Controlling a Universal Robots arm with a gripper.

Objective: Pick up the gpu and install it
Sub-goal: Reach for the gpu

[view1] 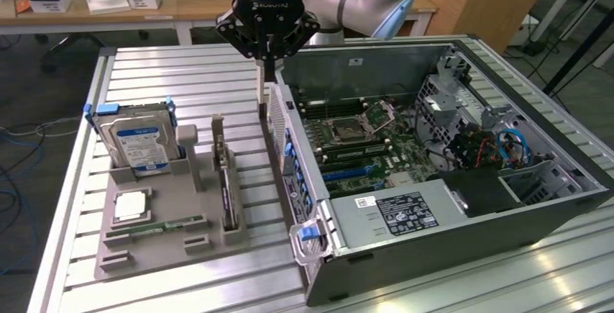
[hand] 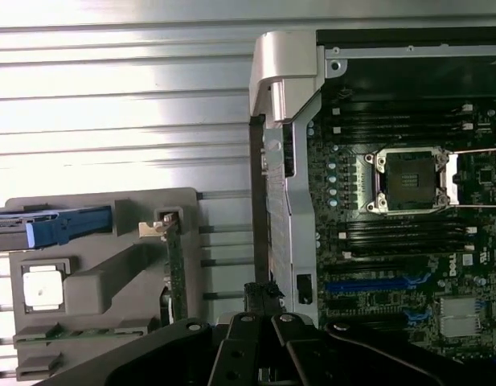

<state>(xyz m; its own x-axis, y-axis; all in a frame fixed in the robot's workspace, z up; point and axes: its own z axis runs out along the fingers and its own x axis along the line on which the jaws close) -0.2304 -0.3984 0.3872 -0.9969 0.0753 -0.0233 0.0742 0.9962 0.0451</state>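
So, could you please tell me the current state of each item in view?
computer case: open, interior exposed.
processor socket: empty.
gpu: upright in the grey holder, not picked up.
hard drive: upright in the grey holder.
memory stick: standing on its long edge in the grey holder.
processor chip: lying flat in the grey holder.
end effector: shut, over the computer case's rear edge, apart from the gpu.

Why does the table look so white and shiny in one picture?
Wrist view: glare off the metal whitens the table slats, while the inside of the case looks dark. Exterior view: the light is softer, and the table looks grey.
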